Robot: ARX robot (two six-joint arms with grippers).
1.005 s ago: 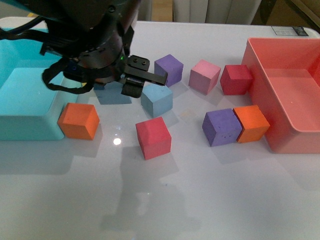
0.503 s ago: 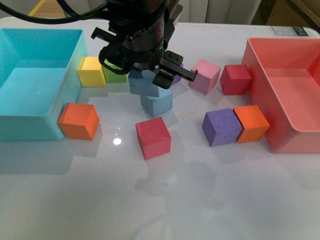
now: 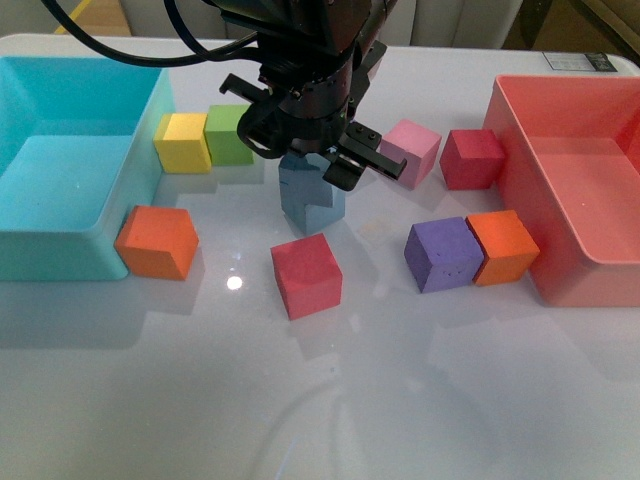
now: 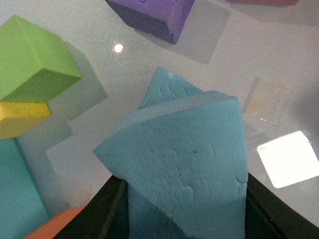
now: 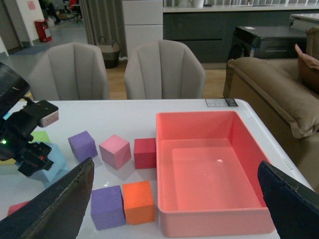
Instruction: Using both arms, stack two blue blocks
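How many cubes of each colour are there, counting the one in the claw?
Blue cubes: 2
Purple cubes: 2
Red cubes: 2
Orange cubes: 2
Pink cubes: 1
Yellow cubes: 1
Green cubes: 1
Total: 11 cubes

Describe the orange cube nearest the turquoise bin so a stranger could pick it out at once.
Find the turquoise bin on the left of the table. The orange cube stands at the bin's near right corner, close against its wall. The other orange cube is across the table, beside a purple cube by the coral bin.
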